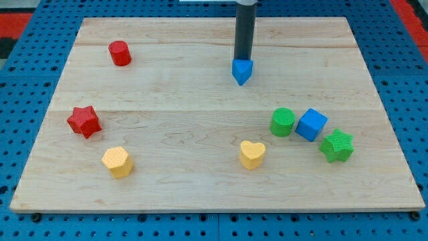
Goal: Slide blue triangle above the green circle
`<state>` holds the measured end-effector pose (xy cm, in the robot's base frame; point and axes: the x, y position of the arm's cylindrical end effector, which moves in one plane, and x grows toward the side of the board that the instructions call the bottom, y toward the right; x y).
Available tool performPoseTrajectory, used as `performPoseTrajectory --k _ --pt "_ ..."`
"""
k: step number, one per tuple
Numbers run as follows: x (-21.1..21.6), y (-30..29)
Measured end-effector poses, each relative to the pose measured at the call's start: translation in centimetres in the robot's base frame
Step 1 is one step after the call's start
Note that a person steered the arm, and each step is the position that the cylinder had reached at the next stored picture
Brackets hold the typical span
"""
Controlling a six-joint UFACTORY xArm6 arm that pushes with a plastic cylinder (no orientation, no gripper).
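The blue triangle (242, 71) lies near the top middle of the wooden board. My tip (241, 59) stands right at its top edge, touching or nearly touching it. The green circle (283, 122) sits lower and to the view's right of the triangle, on the right half of the board. The rod rises straight up out of the view's top.
A blue cube (311, 124) touches the green circle's right side, with a green star (336, 146) just below right of it. A yellow heart (252, 154) lies bottom middle. A red cylinder (120, 53), red star (84, 121) and yellow hexagon (117, 161) are on the left.
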<state>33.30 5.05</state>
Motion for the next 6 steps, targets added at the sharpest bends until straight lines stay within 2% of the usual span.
performPoseTrajectory --k 3,4,5,6 --pt "8.6 0.0" --pt "8.7 -5.5" --pt "10.8 -3.0" --pt "12.6 2.1"
